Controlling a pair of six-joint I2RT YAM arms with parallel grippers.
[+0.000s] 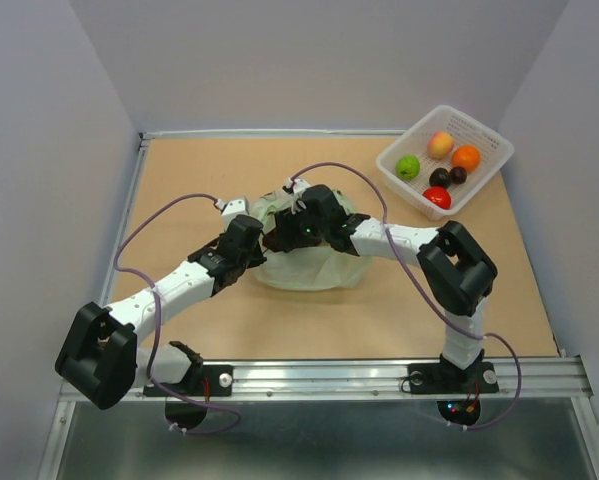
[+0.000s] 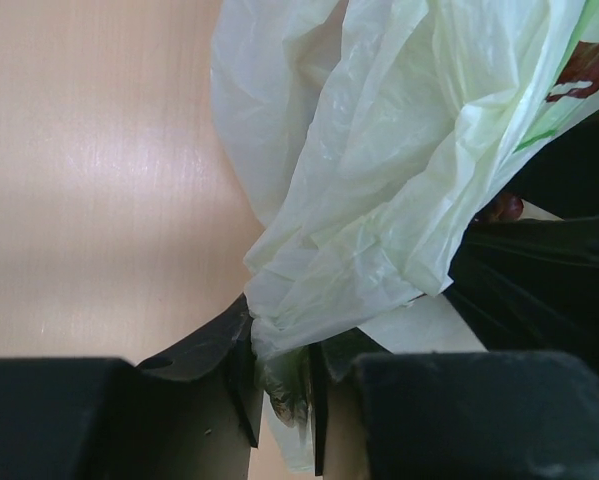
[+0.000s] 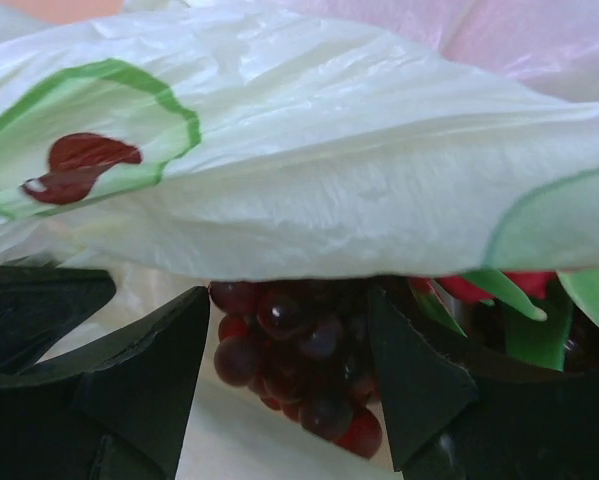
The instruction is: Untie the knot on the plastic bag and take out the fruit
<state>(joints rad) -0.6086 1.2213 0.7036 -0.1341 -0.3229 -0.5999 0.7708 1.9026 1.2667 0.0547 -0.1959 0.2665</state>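
The pale green plastic bag [image 1: 309, 265] lies at the table's middle between both arms. My left gripper [image 1: 262, 245] is shut on a darker, bunched bit of the bag's edge [image 2: 284, 380], with the bag's body [image 2: 379, 150] spread out beyond it. My right gripper [image 1: 284, 235] reaches under the bag's film [image 3: 309, 200]. Its fingers [image 3: 159, 370] stand on either side of the dark purple grapes [image 3: 279, 320] and touch the bunch. The pink-red dragon fruit [image 3: 469, 288] shows just right of the grapes. No tied knot shows. The yellow fruit is hidden.
A white mesh basket [image 1: 489, 140] at the back right holds several small round fruits, among them green [image 1: 407, 167], peach [image 1: 440, 144], orange [image 1: 466, 157] and red [image 1: 437, 197]. Walls close in the table on three sides.
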